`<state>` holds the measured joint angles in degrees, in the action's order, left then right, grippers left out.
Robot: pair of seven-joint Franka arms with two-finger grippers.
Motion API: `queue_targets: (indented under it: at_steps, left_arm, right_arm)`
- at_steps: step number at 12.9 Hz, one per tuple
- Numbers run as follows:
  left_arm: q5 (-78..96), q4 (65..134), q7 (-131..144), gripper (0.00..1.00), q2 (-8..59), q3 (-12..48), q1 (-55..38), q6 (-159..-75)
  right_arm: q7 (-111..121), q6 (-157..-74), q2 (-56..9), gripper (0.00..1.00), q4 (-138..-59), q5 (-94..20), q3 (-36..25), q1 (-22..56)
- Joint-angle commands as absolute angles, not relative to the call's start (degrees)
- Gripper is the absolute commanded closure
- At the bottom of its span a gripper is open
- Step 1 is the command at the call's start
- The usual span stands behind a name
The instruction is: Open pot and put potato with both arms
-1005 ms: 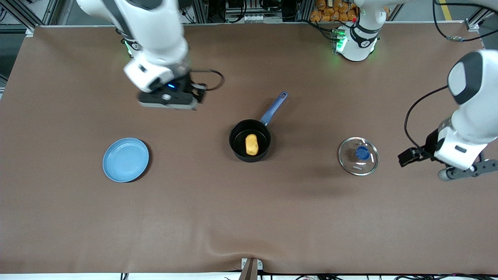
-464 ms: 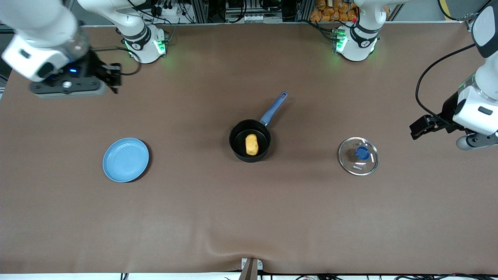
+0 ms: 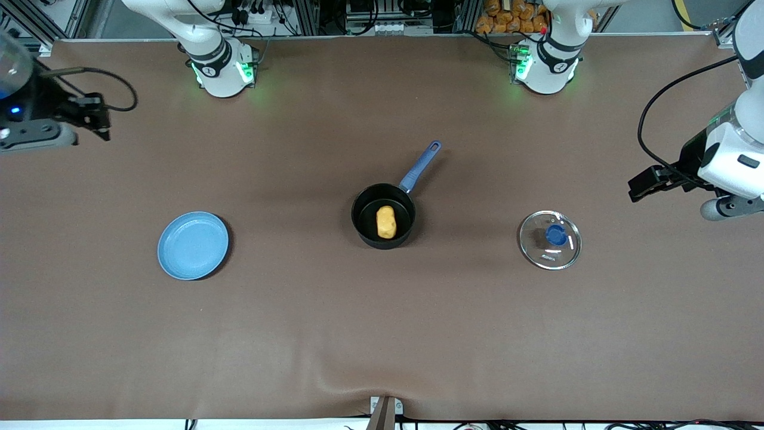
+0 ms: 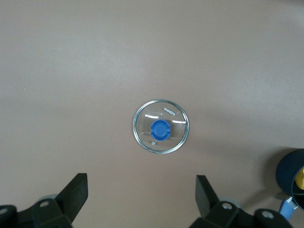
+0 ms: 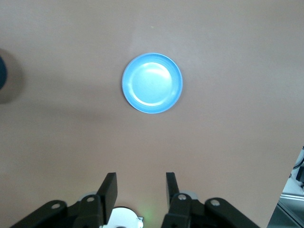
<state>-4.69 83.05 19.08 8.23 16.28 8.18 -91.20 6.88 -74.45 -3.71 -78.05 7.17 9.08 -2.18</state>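
Note:
The black pot (image 3: 363,216) with its long blue handle (image 3: 421,165) stands uncovered at mid-table. The yellow-orange potato (image 3: 386,221) lies inside it. The pot's edge (image 4: 290,171) also shows in the left wrist view. The glass lid with a blue knob (image 3: 550,239) lies flat on the cloth toward the left arm's end, and I see the lid (image 4: 161,126) from above in the left wrist view. My left gripper (image 4: 141,176) (image 3: 725,208) is wide open, empty, and hangs high beside the lid. My right gripper (image 5: 141,176) is open and empty, high over the table edge at the right arm's end (image 3: 33,132).
A flat light-blue plate (image 3: 193,245) rests toward the right arm's end, seen as an empty plate (image 5: 152,83) in the right wrist view. The arm bases (image 3: 218,65) stand along the table's back edge. A brown cloth (image 3: 382,334) covers the table.
The right arm has swung from near the pot out to the table edge at its own end. The left arm has drawn up and away from the lid.

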Motion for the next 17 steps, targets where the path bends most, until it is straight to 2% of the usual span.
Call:
queue_targets:
  at_steps: [1, 3, 6, 8, 13, 14, 16, 17]
  left_arm:
    - [-3.6, 81.4, 17.8, 0.00, 7.7, 16.5, 8.5, -89.0]
    - [-3.6, 81.3, 17.8, 0.00, 7.5, 16.8, 8.5, -88.4]
    - [-3.5, 81.4, 17.7, 0.00, 5.6, 16.4, 8.6, -86.8]
    - [-2.0, 81.5, 17.7, 0.00, 4.3, 16.2, 8.6, -84.3]
    - [2.2, 83.7, 17.7, 0.00, 0.6, 16.1, 10.3, -83.5]
    - [2.3, 85.3, 17.6, 0.00, -0.7, 16.0, 10.5, -83.9]
    - [2.3, 88.8, 17.6, 0.00, -3.0, 16.0, 11.3, -85.9]
    - [2.3, 90.3, 17.6, 0.00, -3.9, 16.0, 11.4, -87.2]
  right_arm:
    - [8.0, -78.4, -3.3, 0.43, -82.9, 6.2, 10.1, -5.5]
    - [7.9, -81.0, -3.3, 0.38, -85.2, 5.5, 10.2, -6.4]
    - [7.8, -83.3, -3.3, 0.04, -86.9, -0.8, 10.1, -11.8]
    - [7.4, -83.8, -3.3, 0.00, -87.4, -0.8, 10.1, -12.1]
    - [5.7, -84.2, -2.7, 0.00, -87.7, -0.6, 10.0, -11.3]
    - [5.5, -84.2, -2.7, 0.00, -87.7, -0.4, 7.8, -8.4]
    - [5.4, -87.2, -1.2, 0.00, -90.1, -0.7, -5.0, 3.5]
    - [5.4, -90.3, 0.8, 0.00, -93.5, -0.9, -8.0, 5.8]
